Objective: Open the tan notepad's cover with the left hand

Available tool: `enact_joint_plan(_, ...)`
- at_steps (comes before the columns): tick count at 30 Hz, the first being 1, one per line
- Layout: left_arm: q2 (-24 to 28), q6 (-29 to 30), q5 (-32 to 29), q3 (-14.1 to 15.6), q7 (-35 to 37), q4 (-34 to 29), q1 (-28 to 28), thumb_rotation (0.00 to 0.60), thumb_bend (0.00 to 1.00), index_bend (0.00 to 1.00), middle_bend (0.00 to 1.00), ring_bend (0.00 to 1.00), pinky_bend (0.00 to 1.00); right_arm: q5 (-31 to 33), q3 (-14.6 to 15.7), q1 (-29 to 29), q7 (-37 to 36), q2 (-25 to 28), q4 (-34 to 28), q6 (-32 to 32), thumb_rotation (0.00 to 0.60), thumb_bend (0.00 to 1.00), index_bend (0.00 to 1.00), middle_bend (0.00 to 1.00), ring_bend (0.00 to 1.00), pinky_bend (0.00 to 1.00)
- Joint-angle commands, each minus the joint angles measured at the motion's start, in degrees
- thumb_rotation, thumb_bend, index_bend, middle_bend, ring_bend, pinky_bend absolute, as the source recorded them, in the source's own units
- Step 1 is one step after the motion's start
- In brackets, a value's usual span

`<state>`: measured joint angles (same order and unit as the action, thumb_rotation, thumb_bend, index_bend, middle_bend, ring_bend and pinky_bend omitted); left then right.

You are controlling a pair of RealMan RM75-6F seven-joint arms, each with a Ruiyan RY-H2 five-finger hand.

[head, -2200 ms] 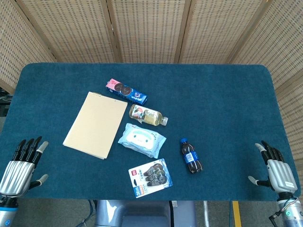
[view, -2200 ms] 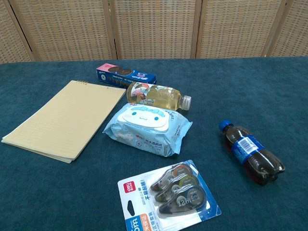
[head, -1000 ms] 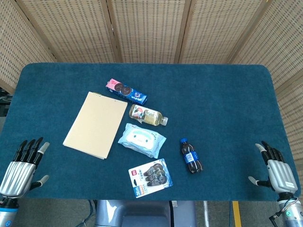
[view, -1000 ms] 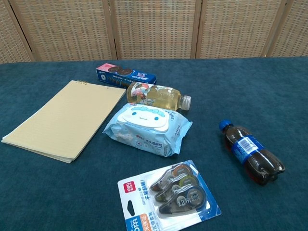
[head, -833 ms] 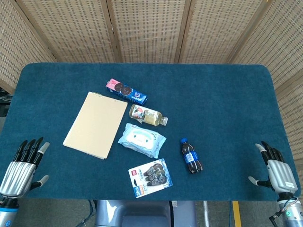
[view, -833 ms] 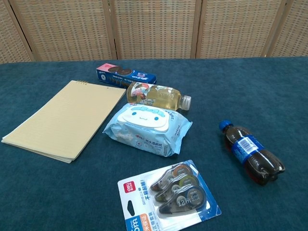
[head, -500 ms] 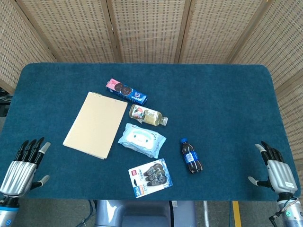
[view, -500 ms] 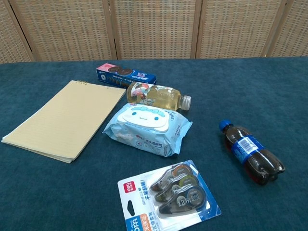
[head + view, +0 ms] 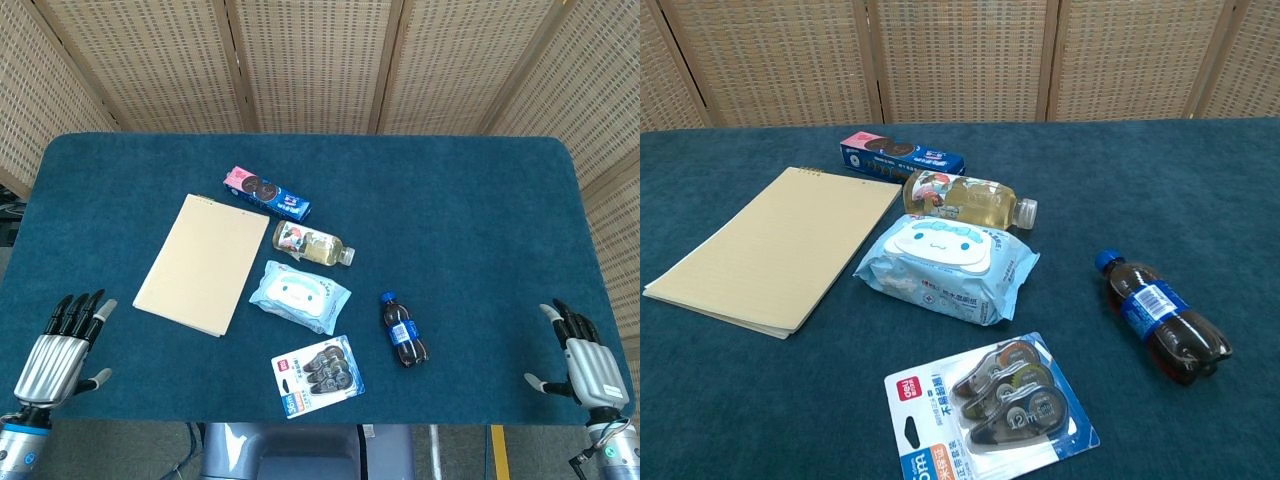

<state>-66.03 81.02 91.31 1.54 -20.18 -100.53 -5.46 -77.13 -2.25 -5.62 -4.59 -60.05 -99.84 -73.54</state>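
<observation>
Fingers of my left hand (image 9: 60,348) are spread and hold nothing, at the lower left corner of the head view, close to the tan notepad (image 9: 202,263). That notepad lies flat and closed, left of centre on the blue table (image 9: 450,220), just beside the wipes pack (image 9: 299,295). My right hand (image 9: 583,362), lower right, is likewise spread and empty.
</observation>
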Motion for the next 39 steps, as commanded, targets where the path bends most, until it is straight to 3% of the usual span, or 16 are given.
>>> enact_joint_plan(1,-0.93,-1.55,-0.92,-0.52,0.12,0.74,-1.06,0.6,0.15,0.03,0.0,0.0,0.0,0.05,-0.03,0.04,-0.07,0.03,-0.02,-0.05,0.6,0.16,0.06,0.0,0.0,0.0)
enact_joint_plan(21,-9.06,-10.17,-5.27,-2.27,-5.75,7.81,-7.34,0.6,0.33,0.03,0.0,0.0,0.0,-0.02,-0.15,-0.01,-0.62,0.01,0.09,0.01,0.6,0.16,0.06,0.0,0.0,0.0)
enact_joint_plan(39,-15.21,-14.26,-9.64,-3.93,-8.68,12.9,-11.27,0.6,0.34,0.03,0.0,0.0,0.0,-0.01,-0.2,0.02,-1.24,0.09,0.17,0.07,0.6,0.16,0.06,0.0,0.0,0.0)
